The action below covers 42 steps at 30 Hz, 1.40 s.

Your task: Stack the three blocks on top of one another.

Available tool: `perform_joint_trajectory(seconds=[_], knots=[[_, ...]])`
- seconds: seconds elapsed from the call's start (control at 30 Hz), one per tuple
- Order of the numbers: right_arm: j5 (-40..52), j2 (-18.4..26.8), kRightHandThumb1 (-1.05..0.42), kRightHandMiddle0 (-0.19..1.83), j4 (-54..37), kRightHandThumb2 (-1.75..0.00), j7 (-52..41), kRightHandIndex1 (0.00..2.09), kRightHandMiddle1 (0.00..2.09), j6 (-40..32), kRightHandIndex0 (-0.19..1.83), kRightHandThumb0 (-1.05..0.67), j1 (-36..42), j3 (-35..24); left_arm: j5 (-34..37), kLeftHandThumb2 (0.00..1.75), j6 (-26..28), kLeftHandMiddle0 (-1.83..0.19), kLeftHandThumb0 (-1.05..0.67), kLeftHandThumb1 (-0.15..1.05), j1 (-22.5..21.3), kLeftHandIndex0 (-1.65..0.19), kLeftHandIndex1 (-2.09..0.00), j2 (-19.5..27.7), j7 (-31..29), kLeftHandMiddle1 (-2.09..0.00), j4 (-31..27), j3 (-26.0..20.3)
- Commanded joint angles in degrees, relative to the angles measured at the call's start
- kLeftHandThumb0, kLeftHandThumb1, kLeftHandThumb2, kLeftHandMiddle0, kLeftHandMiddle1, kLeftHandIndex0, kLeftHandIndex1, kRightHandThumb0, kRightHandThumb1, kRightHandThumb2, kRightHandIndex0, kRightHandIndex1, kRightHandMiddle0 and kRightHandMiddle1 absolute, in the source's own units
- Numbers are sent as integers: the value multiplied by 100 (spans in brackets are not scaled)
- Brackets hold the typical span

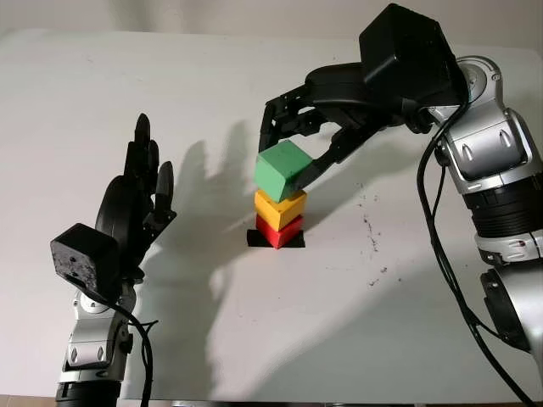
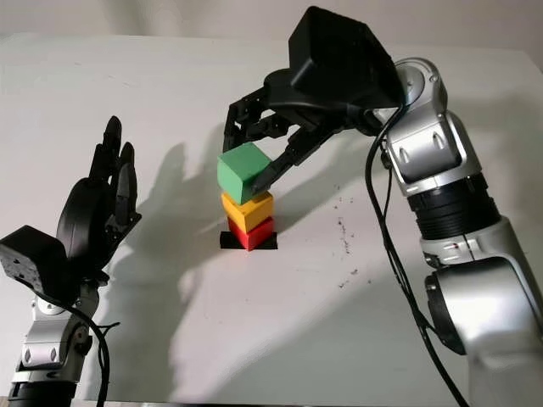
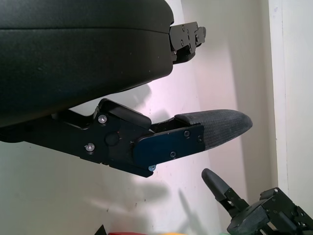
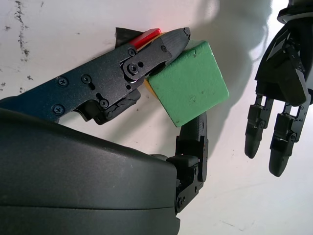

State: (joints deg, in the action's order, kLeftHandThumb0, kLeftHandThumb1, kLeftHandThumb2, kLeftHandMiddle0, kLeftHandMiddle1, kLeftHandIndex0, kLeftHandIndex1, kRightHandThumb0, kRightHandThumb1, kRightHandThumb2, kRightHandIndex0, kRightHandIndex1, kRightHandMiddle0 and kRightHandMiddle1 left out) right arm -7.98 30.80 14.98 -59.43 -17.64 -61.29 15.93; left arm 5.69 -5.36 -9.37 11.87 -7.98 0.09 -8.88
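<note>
A red block [image 1: 278,232] sits on a black square mark [image 1: 254,241] near the table's middle, and a yellow block [image 1: 280,205] is stacked on it. My right hand [image 1: 293,148] reaches in from the right and is shut on a green block [image 1: 283,170], held tilted directly over the yellow one; whether they touch I cannot tell. In the right wrist view the green block [image 4: 189,84] is pinched between my black fingers [image 4: 161,46], with a sliver of the red block [image 4: 146,36] beyond. My left hand [image 1: 140,191] stands open and upright at the left, apart from the stack.
The white table [image 1: 339,322] has dark specks [image 1: 371,231] to the right of the stack. The right arm's silver links and a black cable [image 1: 437,237] run down the right side. The table's far edge [image 1: 212,34] meets a pale wall.
</note>
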Motion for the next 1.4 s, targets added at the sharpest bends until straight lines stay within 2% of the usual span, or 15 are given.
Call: perform_joint_trajectory(seconds=[0.0, 0.53, 0.8, 0.87, 0.93, 1.17, 1.23, 1.37], knots=[[1, 37, -92, 38, -22, -6, 23, 4, 158, 92, 25, -49, 59, 14, -14, 64, -50, 16, -78, 105, 106, 17, -6, -23, 12, -6, -107, 8], [-56, 47, -93, 31, 23, -5, -31, 5, 162, 347, 24, -47, 168, 36, -26, 65, -62, 16, -78, 105, 157, 16, -6, -17, 17, -5, -202, 15], [-75, 70, -92, 31, 0, -5, -65, 4, 158, 636, 22, -52, 279, 63, -13, 65, -13, 16, -79, 105, 209, 17, -5, -4, -27, -5, -270, 8], [-97, 75, -91, 30, -52, -5, -82, 4, 149, 579, 21, -54, 277, 77, -10, 65, 14, 16, -79, 105, 218, 16, -6, -9, -20, -5, -301, 9], [-112, 74, -89, 19, -92, -5, -105, 3, 124, 529, 16, -59, 272, 84, -24, 65, 53, 16, -79, 105, 226, 16, -6, -7, -5, -6, -339, 12], [-226, 196, -87, 0, -22, -5, -208, 2, 70, 927, 1, -74, 269, 140, -32, 67, 21, 17, -78, 105, 186, 18, -5, 18, -42, -5, -287, 11], [-276, 296, -86, -9, 4, -5, -369, 2, 41, 1067, -10, -78, 239, 205, -23, 66, 44, 17, -78, 105, 172, 18, -5, 7, -30, -5, -269, 3], [-339, 439, -85, -18, -44, -5, -645, 0, 12, 1055, -19, -81, 201, 249, -9, 66, 8, 17, -79, 105, 151, 18, -5, 3, -40, -5, -216, -4]])
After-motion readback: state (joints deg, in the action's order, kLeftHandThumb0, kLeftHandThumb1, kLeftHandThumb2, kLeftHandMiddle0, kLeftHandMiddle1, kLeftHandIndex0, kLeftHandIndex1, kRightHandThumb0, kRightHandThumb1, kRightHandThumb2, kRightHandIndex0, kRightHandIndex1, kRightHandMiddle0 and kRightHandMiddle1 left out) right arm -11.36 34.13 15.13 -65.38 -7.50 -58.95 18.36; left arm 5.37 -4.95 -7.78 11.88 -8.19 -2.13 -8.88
